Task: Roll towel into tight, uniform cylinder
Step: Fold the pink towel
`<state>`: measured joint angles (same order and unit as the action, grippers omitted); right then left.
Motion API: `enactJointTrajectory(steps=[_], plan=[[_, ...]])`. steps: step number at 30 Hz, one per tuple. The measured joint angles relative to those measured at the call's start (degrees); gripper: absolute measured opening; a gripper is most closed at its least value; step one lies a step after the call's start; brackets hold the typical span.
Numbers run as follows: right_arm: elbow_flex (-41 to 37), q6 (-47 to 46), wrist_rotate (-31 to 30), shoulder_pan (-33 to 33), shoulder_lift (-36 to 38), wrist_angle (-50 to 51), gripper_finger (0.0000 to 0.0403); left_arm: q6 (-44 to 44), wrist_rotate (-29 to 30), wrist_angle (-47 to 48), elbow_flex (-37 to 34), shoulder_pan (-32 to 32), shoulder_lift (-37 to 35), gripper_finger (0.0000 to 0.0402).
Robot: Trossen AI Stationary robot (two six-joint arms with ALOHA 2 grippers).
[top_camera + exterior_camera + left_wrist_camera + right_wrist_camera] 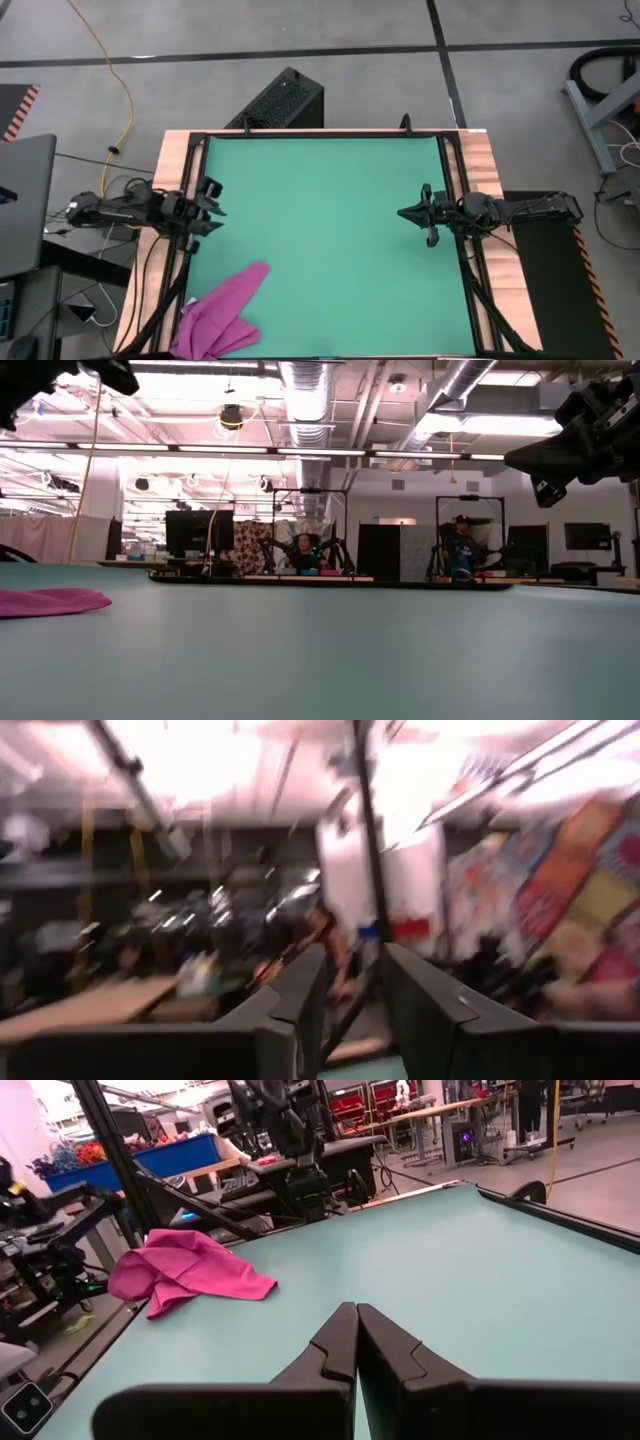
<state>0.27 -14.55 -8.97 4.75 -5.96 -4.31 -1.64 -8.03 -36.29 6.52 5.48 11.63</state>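
Towel (222, 314) lies crumpled, unrolled, at the table (330, 230) corner near 7 o'clock, partly over the edge; long axis runs 1-to-7, narrow tip pointing 1. Your left end effector (212, 208), slightly parted, sits just above it, much nearer. Right end effector (408, 213) clenched, well apart.

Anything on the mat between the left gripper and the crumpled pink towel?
Nothing visible. The magenta-pink soft cloth towel lies crumpled at the green mat's near-left corner, hanging over its edge. The left gripper hangs above the mat's left edge, with only bare mat between them. The right gripper, fingers together, waits at the right edge.
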Motion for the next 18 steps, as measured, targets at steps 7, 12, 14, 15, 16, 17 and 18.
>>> enactJointTrajectory(steps=[7,12,14,15,16,17,18], plan=[[0.0,0.0,-0.1,0.0,0.0,0.5,0.0033,-2.0,6.1,18.6,12.3,0.5,17.8,0.0114],[0.0,0.0,-0.1,0.0,0.0,1.2,0.0033,11.4,5.5,44.2,25.3,0.9,33.1,0.0115],[0.0,0.0,-0.1,0.1,0.0,1.4,0.0033,15.6,4.7,54.7,29.9,1.7,38.6,0.0115],[0.0,0.0,-0.1,0.1,0.0,1.5,0.0033,17.2,4.0,59.5,32.0,2.2,41.4,0.0115],[0.0,0.0,-0.1,0.1,0.0,1.5,0.0033,18.6,3.3,64.0,33.8,2.8,44.1,0.0115],[0.0,0.0,-0.1,0.1,0.0,1.5,0.0033,19.5,2.7,67.6,35.2,3.5,46.6,0.0115],[0.0,0.0,-0.1,0.1,0.0,1.6,0.0033,20.4,2.6,70.2,36.4,4.4,49.3,0.0114]])
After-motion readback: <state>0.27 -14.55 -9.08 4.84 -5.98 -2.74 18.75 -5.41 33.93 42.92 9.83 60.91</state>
